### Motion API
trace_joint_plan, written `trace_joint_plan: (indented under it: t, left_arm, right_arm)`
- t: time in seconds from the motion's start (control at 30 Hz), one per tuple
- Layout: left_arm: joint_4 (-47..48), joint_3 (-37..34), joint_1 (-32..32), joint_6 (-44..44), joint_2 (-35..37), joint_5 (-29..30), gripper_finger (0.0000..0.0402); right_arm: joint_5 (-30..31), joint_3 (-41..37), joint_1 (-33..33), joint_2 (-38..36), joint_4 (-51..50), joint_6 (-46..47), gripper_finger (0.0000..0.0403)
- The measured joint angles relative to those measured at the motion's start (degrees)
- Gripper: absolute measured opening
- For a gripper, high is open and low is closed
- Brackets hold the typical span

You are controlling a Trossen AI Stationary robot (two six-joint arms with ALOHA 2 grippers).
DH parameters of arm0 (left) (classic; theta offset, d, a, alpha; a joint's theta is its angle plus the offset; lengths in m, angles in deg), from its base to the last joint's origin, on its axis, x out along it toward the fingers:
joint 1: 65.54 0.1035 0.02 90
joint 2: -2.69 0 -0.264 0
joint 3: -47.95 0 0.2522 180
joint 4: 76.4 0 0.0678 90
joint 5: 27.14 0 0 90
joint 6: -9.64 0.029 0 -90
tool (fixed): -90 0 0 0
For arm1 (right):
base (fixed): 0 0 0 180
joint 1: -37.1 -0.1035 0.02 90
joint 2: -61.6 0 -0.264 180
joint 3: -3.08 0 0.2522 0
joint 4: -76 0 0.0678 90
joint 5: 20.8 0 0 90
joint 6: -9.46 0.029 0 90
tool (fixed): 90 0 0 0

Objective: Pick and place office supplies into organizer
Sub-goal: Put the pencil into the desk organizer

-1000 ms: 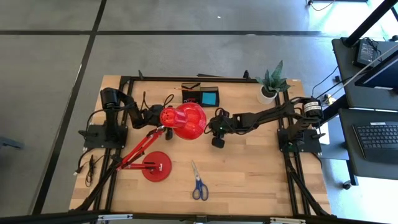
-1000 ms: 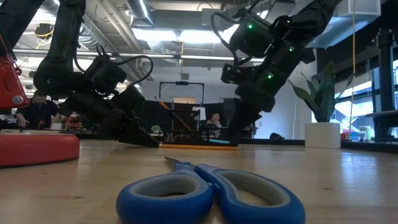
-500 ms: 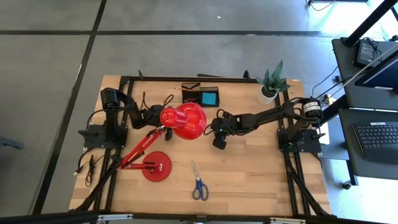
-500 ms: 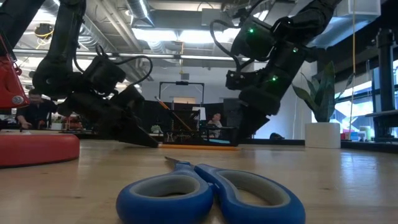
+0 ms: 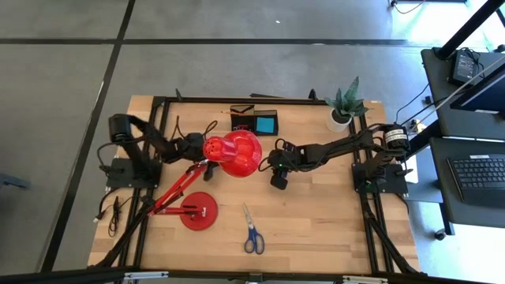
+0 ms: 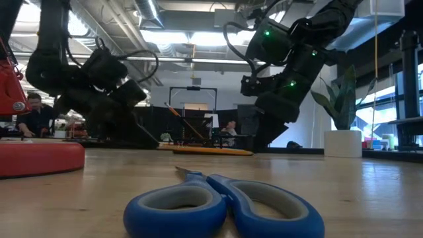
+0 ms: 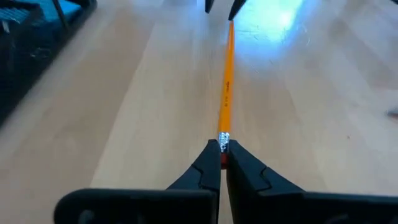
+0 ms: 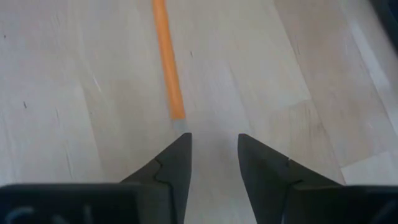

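1. We see a pale wooden counter (image 5: 316,221) from above, with a dark robot arm mounted at its left edge and another at its right edge.
2. A red desk lamp (image 5: 233,153) has its round base near the front-left corner, and its head hangs over the middle of the counter.
3. A potted green plant (image 5: 344,106) stands at the far right corner.
4. The organizer (image 5: 254,122), a small black box, sits at the middle of the far edge. A small blue block (image 5: 266,124) shows in its right compartment.
5. Blue-handled scissors (image 5: 252,231) lie flat near the middle of the front edge, well apart from both arms.
6. The right tool (image 8: 213,138) is low over the middle of the counter, just right of the lamp head. Its fingers are apart and hold nothing.
7. The left tool (image 7: 222,149) reaches in from the left edge beside the lamp head. Its fingers are pressed together on the eraser end of an orange pencil (image 7: 226,93).
8. The pencil stretches across the middle of the counter towards the right tool. Its other end lies just ahead of that tool's fingers, not between them.
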Motion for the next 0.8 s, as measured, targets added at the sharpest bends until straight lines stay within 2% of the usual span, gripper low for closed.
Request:
trace_joint_plan:
  t: [0.3, 0.43, 0.67, 0.8]
  left_arm:
    - [9.84, 0.12, 0.14, 3.28, 13.35, 1.79, 0.0003]
    - [16.03, 0.47, 0.36, 3.89, 19.30, 5.24, 0.0003]
    - [39.23, 9.03, 0.36, 6.89, 26.95, 11.27, 0.0003]
    - [50.32, 15.22, 0.36, 10.08, 29.40, 11.83, 0.0003]
  right_arm:
    - [0.05, 0.00, -0.09, -0.46, -1.59, -1.45, 0.0132]
    - [0.04, 0.02, -0.11, -3.43, -5.10, -1.58, 0.0132]
    - [0.09, 0.07, -0.11, -13.13, -10.74, -1.35, 0.0132]
    - [0.09, 0.11, -0.11, -16.98, -11.31, -1.34, 0.0132]
